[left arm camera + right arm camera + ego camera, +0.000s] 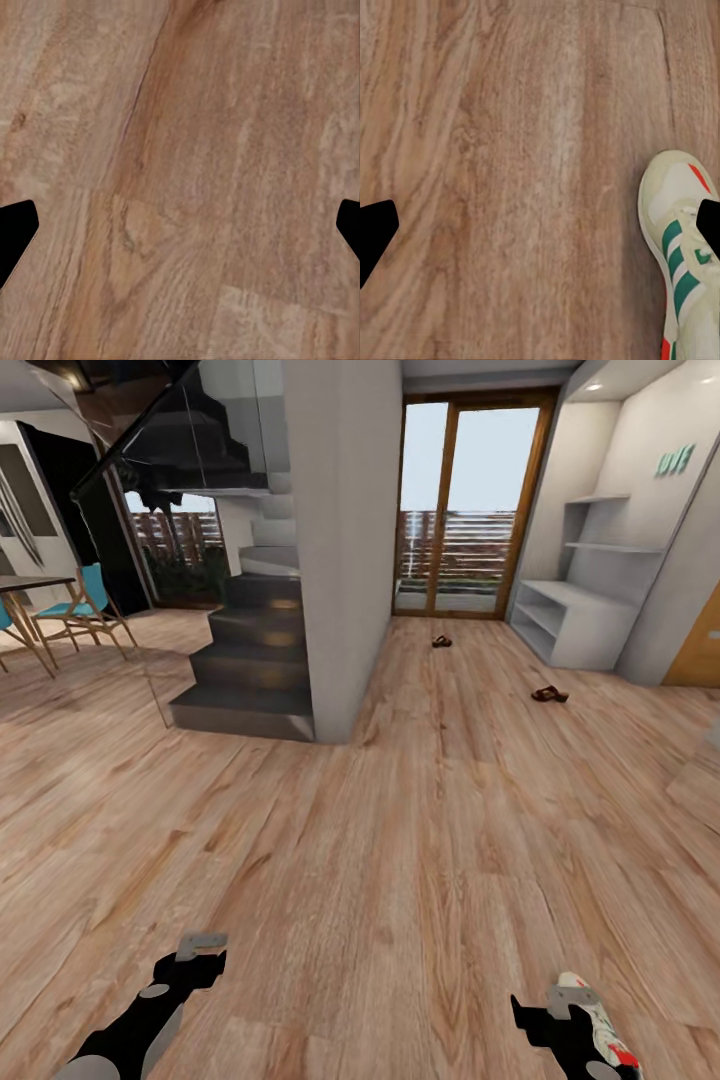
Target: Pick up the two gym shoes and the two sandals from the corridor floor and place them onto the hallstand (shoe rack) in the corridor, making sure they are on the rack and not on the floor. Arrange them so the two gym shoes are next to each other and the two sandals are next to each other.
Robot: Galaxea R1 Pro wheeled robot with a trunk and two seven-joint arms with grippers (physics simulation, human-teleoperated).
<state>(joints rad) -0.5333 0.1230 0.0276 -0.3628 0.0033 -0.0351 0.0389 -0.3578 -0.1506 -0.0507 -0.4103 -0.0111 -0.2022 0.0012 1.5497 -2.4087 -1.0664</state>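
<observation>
Gym shoe, white with green stripes and red-orange accents (pixel 603 1025), lies on the light-brown wood-plank floor (pixel 400 840) at the lower right of the head view, just beside the right gripper (pixel 550 1015), whose fingers are spread. The left gripper (pixel 195 960), lower left, is likewise spread above bare planks. Two small dark-brown sandals (pixel 442 642) (pixel 549 695) lie well apart on the floor near the light-grey shelved hallstand (pixel 575 620) at upper right.

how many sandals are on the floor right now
2. One sandal lies near the glass door; the other sandal lies closer, in front of the grey shoe rack.
</observation>
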